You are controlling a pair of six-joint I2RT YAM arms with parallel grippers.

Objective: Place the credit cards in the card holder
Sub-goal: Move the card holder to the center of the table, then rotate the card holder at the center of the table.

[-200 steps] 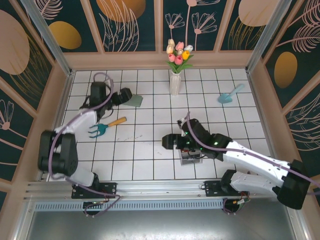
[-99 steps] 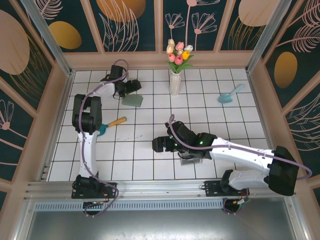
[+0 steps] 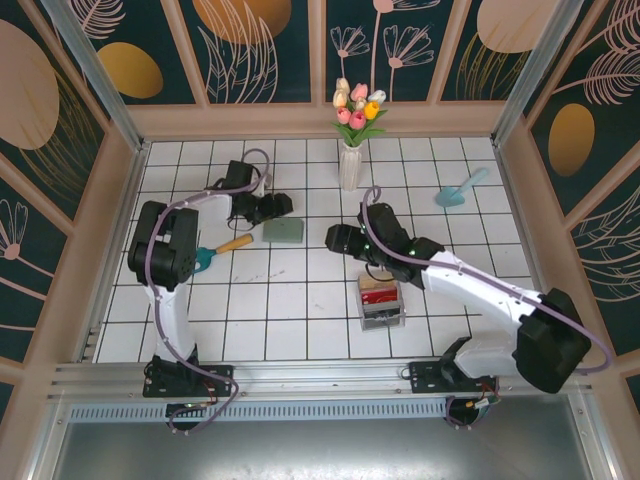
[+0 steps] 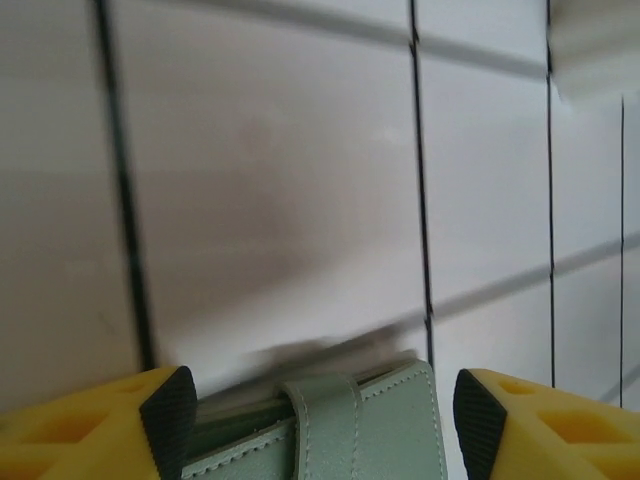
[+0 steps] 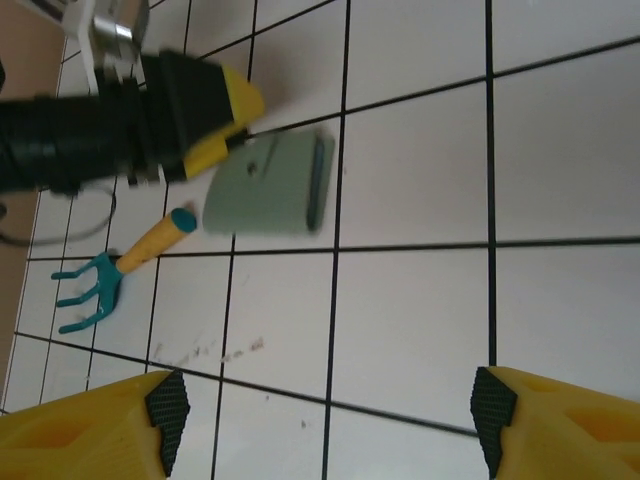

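Card holder [image 3: 283,230] has slid closer to the clear box [image 3: 381,303]. Left gripper [image 4: 320,415] straddles its far-from-box end, jaws part-open and narrowing, not clamped yet. Right gripper [image 5: 325,410] has swung off the box toward the holder, jaws wide, empty. Credit cards [image 3: 379,293] sit inside the box. Likely staging the holder for loading.

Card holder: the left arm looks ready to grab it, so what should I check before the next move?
1. Grey-green folding card holder between the left end effector's fingers: ok.
2. Fingers clamped on it: not ok, gap at one side.
3. Holder opened for loading: not ok, folded shut.
4. Open, empty right end effector: ok.
5. Red plastic credit card in the clear plastic box: ok.
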